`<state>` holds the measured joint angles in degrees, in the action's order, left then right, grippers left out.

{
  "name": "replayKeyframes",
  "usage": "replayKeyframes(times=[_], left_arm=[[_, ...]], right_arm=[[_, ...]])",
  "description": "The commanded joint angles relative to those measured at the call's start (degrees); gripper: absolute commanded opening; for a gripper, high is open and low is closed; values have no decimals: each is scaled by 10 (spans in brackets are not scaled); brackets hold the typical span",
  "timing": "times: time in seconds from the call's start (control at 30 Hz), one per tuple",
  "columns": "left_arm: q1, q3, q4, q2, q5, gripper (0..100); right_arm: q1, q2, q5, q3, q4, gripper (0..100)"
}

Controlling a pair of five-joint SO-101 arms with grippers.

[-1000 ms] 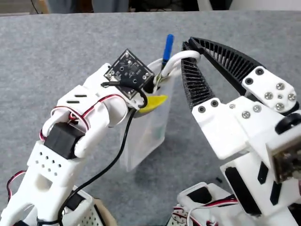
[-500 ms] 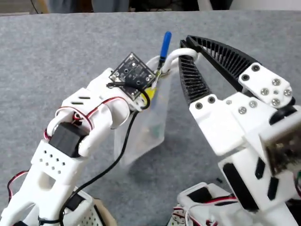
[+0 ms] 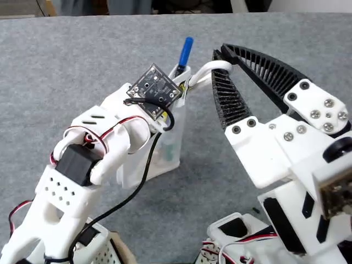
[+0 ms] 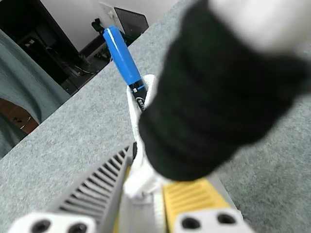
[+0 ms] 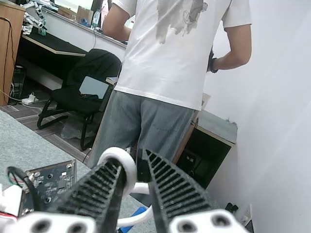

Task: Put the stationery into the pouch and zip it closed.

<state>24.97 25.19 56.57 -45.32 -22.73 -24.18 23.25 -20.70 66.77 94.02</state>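
I note the pouch (image 3: 165,149) held upright on the grey table (image 3: 66,60), with a blue pen (image 3: 185,49) sticking out of its mouth. The left gripper (image 4: 143,182) is clamped on the pouch rim. The right gripper (image 3: 217,61) is pinched on the white loop (image 3: 204,70) at the pouch top, just beside the pen.

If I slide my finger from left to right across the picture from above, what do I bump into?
Left arm → blue pen → white loop → right gripper.
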Motion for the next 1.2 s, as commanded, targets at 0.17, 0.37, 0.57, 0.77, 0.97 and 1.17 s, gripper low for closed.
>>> replayKeyframes(times=[0.17, 0.37, 0.57, 0.77, 0.97, 1.17], left_arm=[[-3, -7, 40, -63, -4, 28], [-7, -2, 79, -134, -3, 28], [-8, 41, 105, -171, -3, 28], [-9, 68, 104, -192, -3, 28], [-39, 70, 57, -189, 22, 28], [-72, 69, -4, -138, 45, 28]], right_arm=[[84, 0, -24, 8, -11, 12], [126, 0, -23, -37, -25, 16], [125, 3, -21, -73, -21, 228], [127, 34, -20, -72, -33, 458], [124, 80, -18, -72, -55, 543], [74, 105, 19, -73, 32, 546]])
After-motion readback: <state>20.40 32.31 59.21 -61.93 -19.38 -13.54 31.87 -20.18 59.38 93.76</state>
